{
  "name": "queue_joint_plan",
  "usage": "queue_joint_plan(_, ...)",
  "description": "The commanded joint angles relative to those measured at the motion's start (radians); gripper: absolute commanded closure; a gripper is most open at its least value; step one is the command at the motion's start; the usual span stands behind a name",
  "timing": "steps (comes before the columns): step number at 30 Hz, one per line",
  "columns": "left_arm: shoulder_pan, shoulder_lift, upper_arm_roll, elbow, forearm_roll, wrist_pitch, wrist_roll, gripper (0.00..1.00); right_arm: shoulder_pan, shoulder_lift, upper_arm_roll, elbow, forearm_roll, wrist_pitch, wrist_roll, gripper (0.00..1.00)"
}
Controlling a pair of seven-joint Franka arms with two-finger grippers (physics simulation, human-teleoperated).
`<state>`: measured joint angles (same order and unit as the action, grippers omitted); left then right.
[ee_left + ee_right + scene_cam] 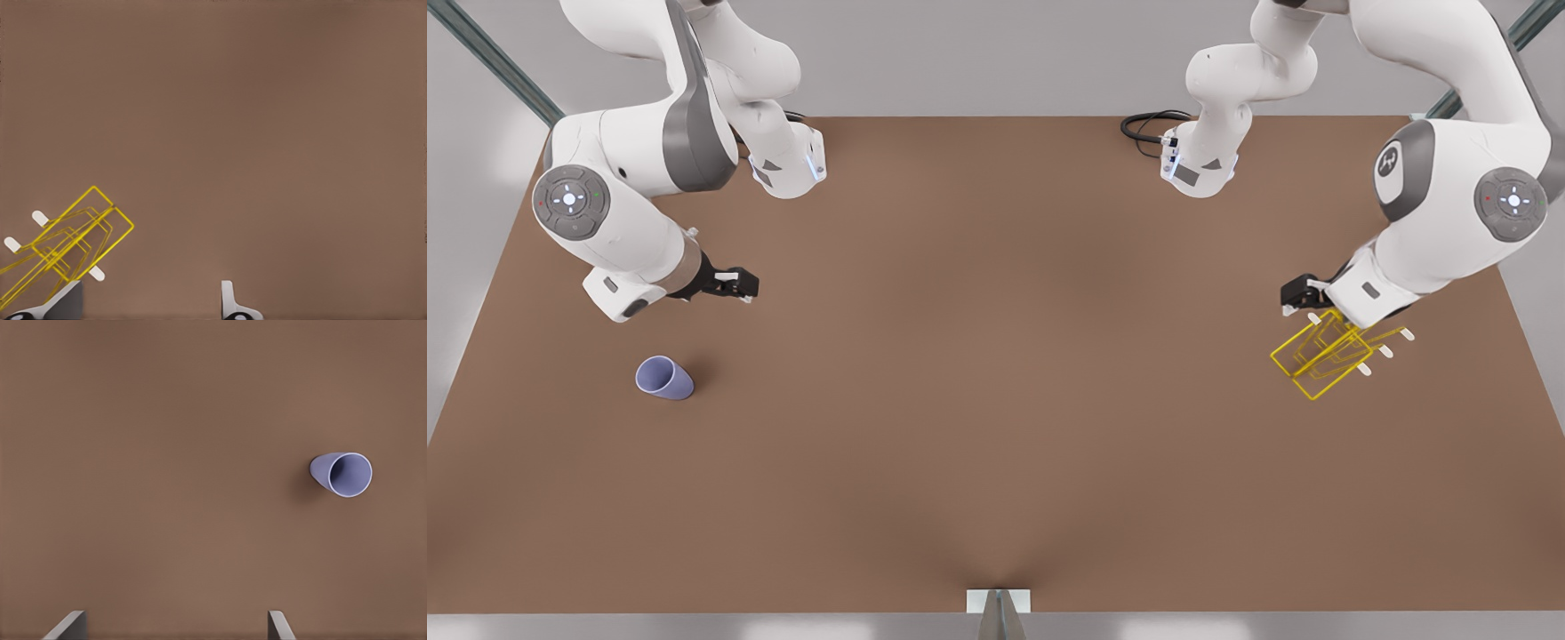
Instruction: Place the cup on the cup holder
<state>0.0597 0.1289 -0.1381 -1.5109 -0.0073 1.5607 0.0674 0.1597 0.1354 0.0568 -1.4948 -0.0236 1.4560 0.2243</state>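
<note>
Brown desk (pixel 996 427), two white arms mounted at the far edge.

Right pincer (pixel 740 284): on the front view's left, above the desk and short of the cup (pixel 664 378). The right wrist view shows its two fingertips (pixel 67 625) spread wide apart with bare desk between them; it holds nothing and touches nothing.

Cup: on the desk near the front view's left edge, well apart from the rack. Pale lavender-blue, open mouth facing the cameras; upright or tipped, cannot tell. In the right wrist view it (pixel 341 474) sits off to one side of the finger gap, not between the fingers.

Left pincer (pixel 1303 293): on the front view's right, right beside the cup holder (pixel 1325 360). Its fingertips (pixel 228 297) stand wide apart, gripping nothing.

Cup holder: yellow wire rack with white-tipped prongs, on the desk near the front view's right edge, partly under the left arm's wrist. In the left wrist view the rack (pixel 70 243) overlaps one fingertip; contact cannot be told.
</note>
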Motion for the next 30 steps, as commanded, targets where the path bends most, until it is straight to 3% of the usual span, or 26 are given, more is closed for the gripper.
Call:
queue_joint_plan(1, 0.006, 0.001, 0.005, 0.021, 0.000, -0.011, -0.001, 0.00, 0.000, 0.000, 0.000, 0.001, 0.002, -0.002, 0.006, 0.00)
queue_joint_plan(4, 0.006, 0.001, 0.005, 0.058, 0.004, -0.011, -0.001, 0.00, 0.000, 0.006, -0.002, 0.007, -0.009, 0.001, -0.013, 0.00)
queue_joint_plan(7, 0.006, 0.000, 0.005, 0.060, 0.004, -0.011, -0.001, 0.00, -0.014, 0.176, -0.170, 0.022, 0.024, 0.116, -0.434, 0.00)
queue_joint_plan(9, 0.006, 0.001, 0.005, 0.058, 0.004, -0.016, 0.000, 0.00, -0.019, 0.250, -0.226, 0.025, 0.017, 0.254, -0.557, 0.00)
queue_joint_plan(13, 0.005, 0.000, 0.005, 0.058, 0.004, -0.066, -0.001, 0.00, -0.032, 0.273, -0.236, -0.096, 0.027, 0.588, -0.588, 0.00)
queue_joint_plan(17, 0.002, 0.000, 0.005, 0.058, 0.003, -0.149, -0.003, 0.00, -0.032, 0.259, -0.269, -0.245, 0.064, 0.715, -0.614, 0.00)
queue_joint_plan(22, 0.000, -0.002, 0.003, 0.063, 0.006, -0.175, 0.006, 0.00, -0.054, 0.259, -0.295, -0.285, 0.100, 0.785, -0.729, 0.00)
queue_joint_plan(26, 0.008, -0.002, 0.014, 0.061, 0.003, -0.183, 0.006, 0.00, -0.063, 0.181, -0.298, -0.479, 0.100, 0.865, -0.729, 0.00)
queue_joint_plan(30, 0.006, -0.002, 0.015, 0.063, 0.001, -0.191, 0.003, 0.00, -0.083, 0.184, -0.327, -0.484, 0.093, 0.868, -0.752, 0.00)
